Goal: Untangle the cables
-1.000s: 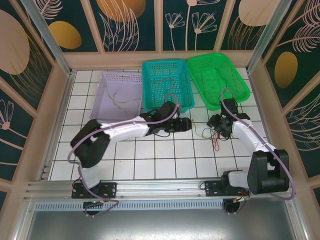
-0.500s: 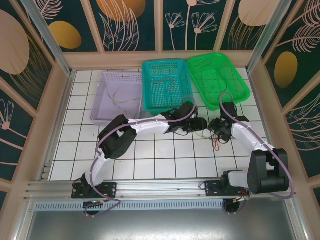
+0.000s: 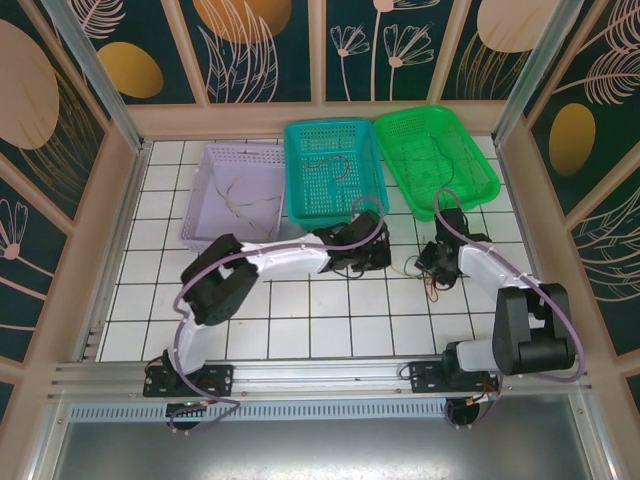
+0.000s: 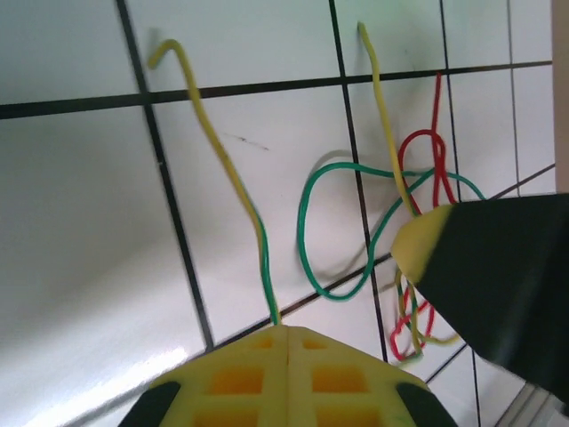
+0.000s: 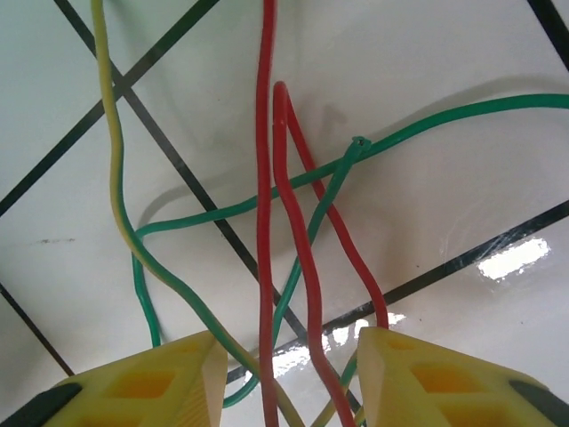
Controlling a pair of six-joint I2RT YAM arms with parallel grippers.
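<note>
Left hand (image 3: pixel 376 258), top view: low over the table (image 3: pixel 300 320) at centre, just in front of the teal basket (image 3: pixel 333 190). The right hand (image 3: pixel 437 262) is near, to its right. The cables (image 3: pixel 412 268) lie tangled on the tiles between the two hands and just in front of the right one. A purple basket (image 3: pixel 215 225) and a green basket (image 3: pixel 470 190) flank the teal one. Thin wires lie in the purple and the teal.

Left wrist view: the left hand (image 4: pixel 286 334) has its fingers together, clamped on a yellow cable (image 4: pixel 209 133) that turns green just above the grip. Beyond it a green loop (image 4: pixel 307 222), a second yellow cable (image 4: pixel 378 98) and a knotted red cable (image 4: pixel 418 151) cross one another. A yellow fingertip (image 4: pixel 413 249) of the right hand sits over that crossing.

Right wrist view: the right hand (image 5: pixel 289 378) has its fingers apart. Red strands and a yellow-to-green strand run loose through the gap. A green strand crosses the red ones above the fingers, kinked at one point.
</note>
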